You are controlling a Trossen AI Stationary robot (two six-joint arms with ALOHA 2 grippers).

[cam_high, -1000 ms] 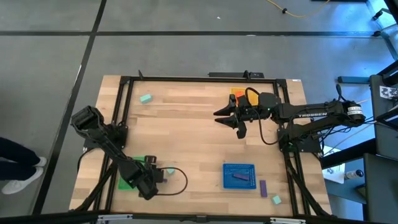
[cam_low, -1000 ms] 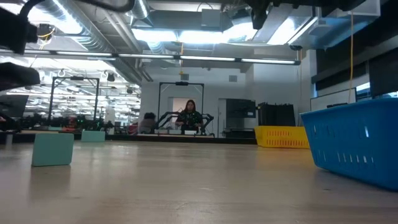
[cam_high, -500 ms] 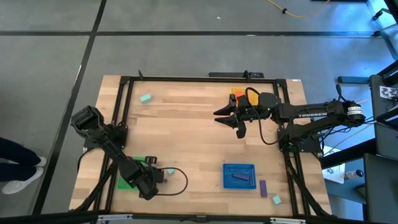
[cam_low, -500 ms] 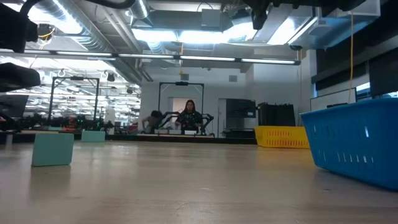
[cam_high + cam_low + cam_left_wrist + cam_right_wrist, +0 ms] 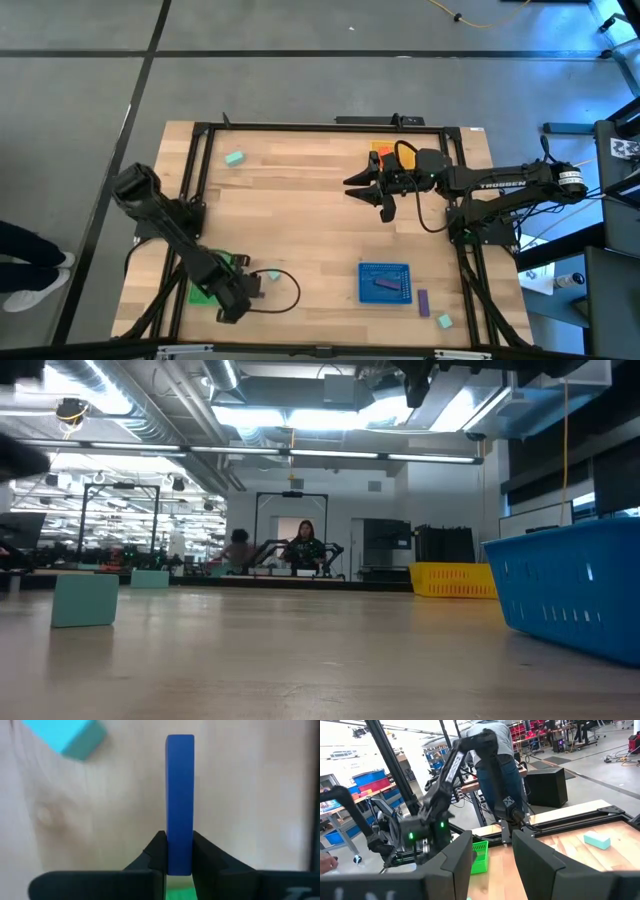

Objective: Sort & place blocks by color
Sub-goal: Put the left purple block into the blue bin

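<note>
The left gripper (image 5: pixel 179 862) sits low at the near left corner of the wooden table (image 5: pixel 300 210), and we see its two dark fingers (image 5: pixel 156 851) pinching a slim, flat purple bar block (image 5: pixel 180 795) that stands on edge between them. Just beside it on the wood lies a pale mint-green cube (image 5: pixel 65 737), and a flat green plastic tray (image 5: pixel 207 290) sits under that arm. The right gripper (image 5: pixel 375 190) hovers over the far middle of the table, fingers spread and empty, near a yellow tray (image 5: pixel 385 150) holding an orange-red block. We find another mint block (image 5: pixel 234 158) at the far left, a purple bar (image 5: pixel 385 284) inside the blue mesh tray (image 5: pixel 384 296), and a purple block (image 5: pixel 424 302) and mint cube (image 5: pixel 444 321) near the right corner.
</note>
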